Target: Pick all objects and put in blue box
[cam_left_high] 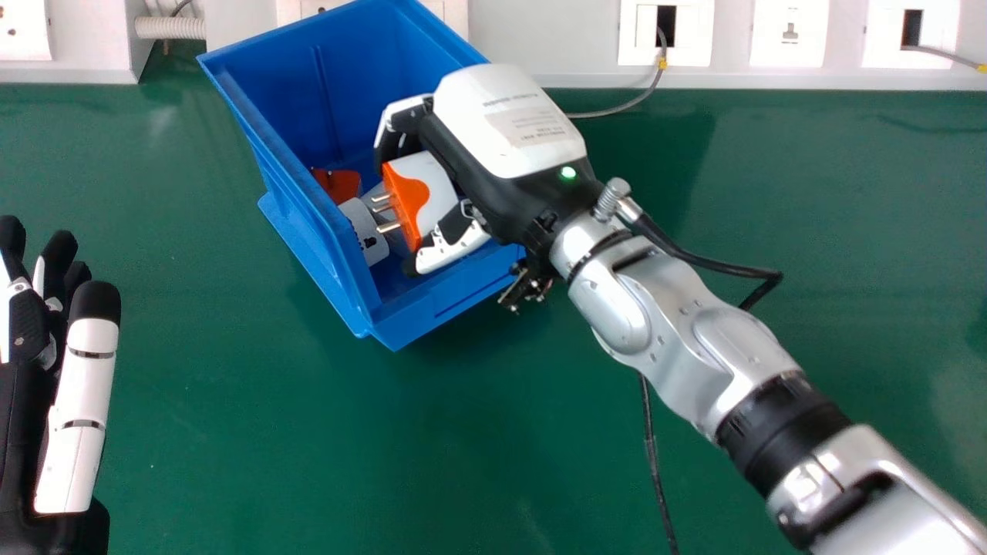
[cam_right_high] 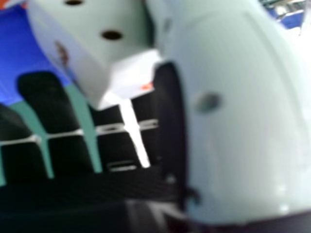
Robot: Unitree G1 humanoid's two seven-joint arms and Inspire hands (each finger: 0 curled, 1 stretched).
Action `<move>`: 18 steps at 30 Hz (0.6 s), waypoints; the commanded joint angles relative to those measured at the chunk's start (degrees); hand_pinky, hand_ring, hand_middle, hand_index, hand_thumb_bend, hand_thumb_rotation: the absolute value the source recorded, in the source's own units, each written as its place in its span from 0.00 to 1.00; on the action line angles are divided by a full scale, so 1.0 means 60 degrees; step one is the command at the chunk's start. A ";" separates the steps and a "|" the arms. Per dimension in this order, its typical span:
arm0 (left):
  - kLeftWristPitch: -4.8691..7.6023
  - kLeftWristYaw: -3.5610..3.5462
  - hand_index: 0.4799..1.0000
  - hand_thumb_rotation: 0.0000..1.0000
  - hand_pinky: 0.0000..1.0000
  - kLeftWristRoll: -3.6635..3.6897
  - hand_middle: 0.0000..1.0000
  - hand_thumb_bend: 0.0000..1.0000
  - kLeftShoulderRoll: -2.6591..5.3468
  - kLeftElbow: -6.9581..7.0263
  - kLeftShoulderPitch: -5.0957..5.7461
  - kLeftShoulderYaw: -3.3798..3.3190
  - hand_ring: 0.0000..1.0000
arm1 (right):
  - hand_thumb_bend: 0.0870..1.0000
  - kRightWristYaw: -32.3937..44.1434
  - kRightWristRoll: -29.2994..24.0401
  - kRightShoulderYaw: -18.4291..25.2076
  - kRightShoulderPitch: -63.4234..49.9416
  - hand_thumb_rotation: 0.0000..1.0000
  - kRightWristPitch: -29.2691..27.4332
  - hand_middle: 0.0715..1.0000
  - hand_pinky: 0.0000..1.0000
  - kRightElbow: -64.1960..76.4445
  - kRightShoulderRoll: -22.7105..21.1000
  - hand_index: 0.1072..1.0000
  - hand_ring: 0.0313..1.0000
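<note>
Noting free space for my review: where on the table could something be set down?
The green table is bare between the left hand and blue box, and right of the right arm. The box's near half is crowded: the right hand holds an orange-and-white adapter beside other pieces.

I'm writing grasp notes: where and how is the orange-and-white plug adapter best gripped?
Probably pinch the adapter across its blocky white body, coming from the side away from its prongs, since they jut from the orange face.
</note>
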State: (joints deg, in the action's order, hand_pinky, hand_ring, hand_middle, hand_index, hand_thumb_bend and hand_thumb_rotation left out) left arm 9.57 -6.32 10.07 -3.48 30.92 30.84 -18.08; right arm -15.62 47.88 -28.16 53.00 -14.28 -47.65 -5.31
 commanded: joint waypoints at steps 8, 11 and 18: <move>0.0306 0.0025 1.00 0.85 1.00 -0.0019 1.00 0.49 0.0129 0.0280 0.0316 0.0039 1.00 | 0.45 0.0111 -0.0135 -0.0261 0.2107 0.06 0.0977 0.34 0.19 -0.2118 0.0916 0.44 0.25; 0.0225 -0.0010 1.00 0.85 1.00 0.0171 1.00 0.49 0.0165 0.0427 0.0462 0.0037 1.00 | 0.46 0.0192 -0.0019 -0.0484 0.2596 0.05 0.1253 0.35 0.20 -0.2702 0.1085 0.45 0.27; 0.0467 0.0007 1.00 0.84 1.00 0.0089 1.00 0.48 0.0202 0.0483 0.0698 0.0007 1.00 | 0.46 0.0094 -0.0073 -0.0749 0.3047 0.03 0.1254 0.37 0.20 -0.3558 0.1154 0.45 0.32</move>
State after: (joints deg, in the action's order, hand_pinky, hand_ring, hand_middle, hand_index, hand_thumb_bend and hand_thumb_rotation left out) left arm 10.75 -6.26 10.67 -2.54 32.41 34.64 -17.61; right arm -14.26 47.82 -32.38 68.16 -6.85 -68.81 1.41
